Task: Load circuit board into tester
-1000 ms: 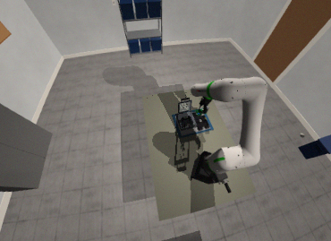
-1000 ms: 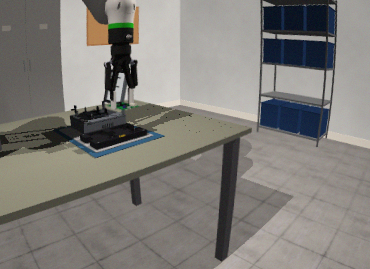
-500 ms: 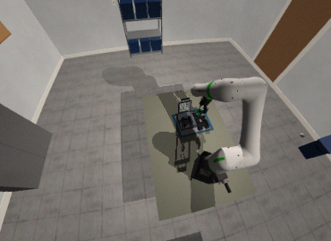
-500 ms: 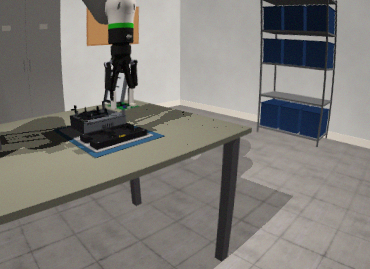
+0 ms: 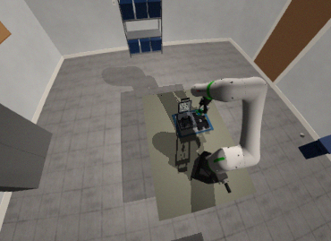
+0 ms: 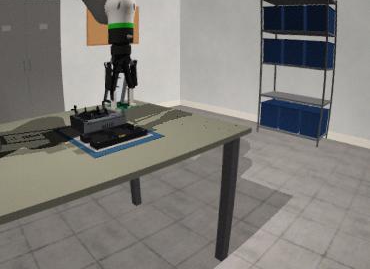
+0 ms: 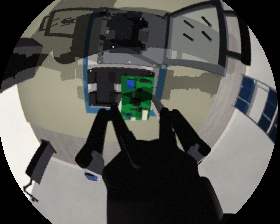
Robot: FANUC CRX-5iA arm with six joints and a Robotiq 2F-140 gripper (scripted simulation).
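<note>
The green circuit board (image 7: 137,90) (image 6: 119,107) (image 5: 199,112) is face up between the fingertips, raised above the tray's right part in the wrist view. Its white connector is at the lower end there, nearest the palm. My gripper (image 7: 136,99) (image 6: 120,105) is shut on the board by its long edges. The black tray (image 6: 117,139) shows an empty left pocket in the wrist view; the board covers much of the other. The grey tester (image 7: 155,52) (image 6: 100,124) stands beside the tray, its plate bare. Its lid (image 7: 195,42) (image 5: 184,106) stands open. The pins and hook are too small to make out.
Tester and tray stand on a blue-edged mat (image 6: 156,136) on the table (image 6: 200,135). The raised lid and its handle (image 7: 239,37) are on the tester's right in the wrist view. The arm's dark base (image 5: 205,168) stands farther along the table.
</note>
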